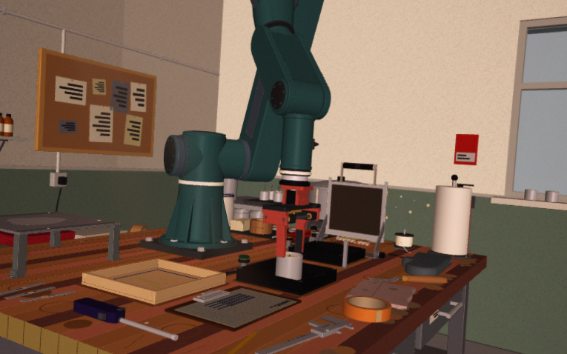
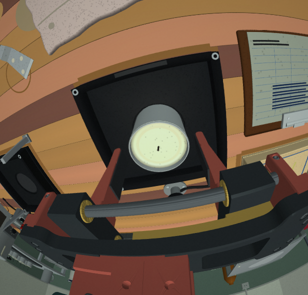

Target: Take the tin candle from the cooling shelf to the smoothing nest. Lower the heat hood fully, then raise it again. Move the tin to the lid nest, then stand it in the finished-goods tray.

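On the black lid nest near the middle of the bench the tin candle stands upright, a grey tin with pale wax and a short wick, and my red gripper hangs open just above it, holding nothing. Behind it stands the heat hood, raised on its frame over a second black nest. The wooden finished-goods tray lies to the left of the lid nest. The grey cooling shelf stands at the bench's far left.
A clipboard lies in front of the lid nest, with a tape roll and a cloth to its right. A screwdriver and calipers lie by the front edge. A paper roll stands at the right end.
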You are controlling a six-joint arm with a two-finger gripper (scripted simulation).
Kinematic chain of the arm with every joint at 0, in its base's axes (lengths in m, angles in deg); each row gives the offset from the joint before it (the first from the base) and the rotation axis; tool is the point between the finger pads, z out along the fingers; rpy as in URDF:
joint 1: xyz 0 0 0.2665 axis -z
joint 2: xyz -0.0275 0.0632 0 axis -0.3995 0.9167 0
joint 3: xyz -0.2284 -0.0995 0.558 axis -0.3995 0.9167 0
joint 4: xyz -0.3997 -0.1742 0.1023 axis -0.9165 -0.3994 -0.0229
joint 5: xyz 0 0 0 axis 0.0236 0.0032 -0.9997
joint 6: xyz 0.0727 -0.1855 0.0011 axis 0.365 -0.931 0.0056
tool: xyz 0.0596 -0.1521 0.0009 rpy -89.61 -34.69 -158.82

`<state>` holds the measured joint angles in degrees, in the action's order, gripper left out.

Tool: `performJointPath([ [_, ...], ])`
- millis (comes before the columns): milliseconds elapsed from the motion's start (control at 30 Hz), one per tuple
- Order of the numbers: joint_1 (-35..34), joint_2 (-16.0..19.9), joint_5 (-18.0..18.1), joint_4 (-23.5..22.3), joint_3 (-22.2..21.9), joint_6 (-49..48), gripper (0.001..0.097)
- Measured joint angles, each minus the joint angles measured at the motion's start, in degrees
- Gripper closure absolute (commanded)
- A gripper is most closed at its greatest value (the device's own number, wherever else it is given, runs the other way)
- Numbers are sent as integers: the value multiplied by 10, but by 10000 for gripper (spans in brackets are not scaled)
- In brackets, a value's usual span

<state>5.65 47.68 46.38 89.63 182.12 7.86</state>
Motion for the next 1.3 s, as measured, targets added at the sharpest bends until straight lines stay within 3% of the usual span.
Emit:
performJointPath([
  [333, 0, -3, -4, 0, -1, 0, 186],
  [533, 0, -20, -29, 0, -8, 0, 186],
  [1100, 0, -131, -216, 0, -86, 0, 186],
  [1300, 0, -152, -261, 0, -110, 0, 186],
])
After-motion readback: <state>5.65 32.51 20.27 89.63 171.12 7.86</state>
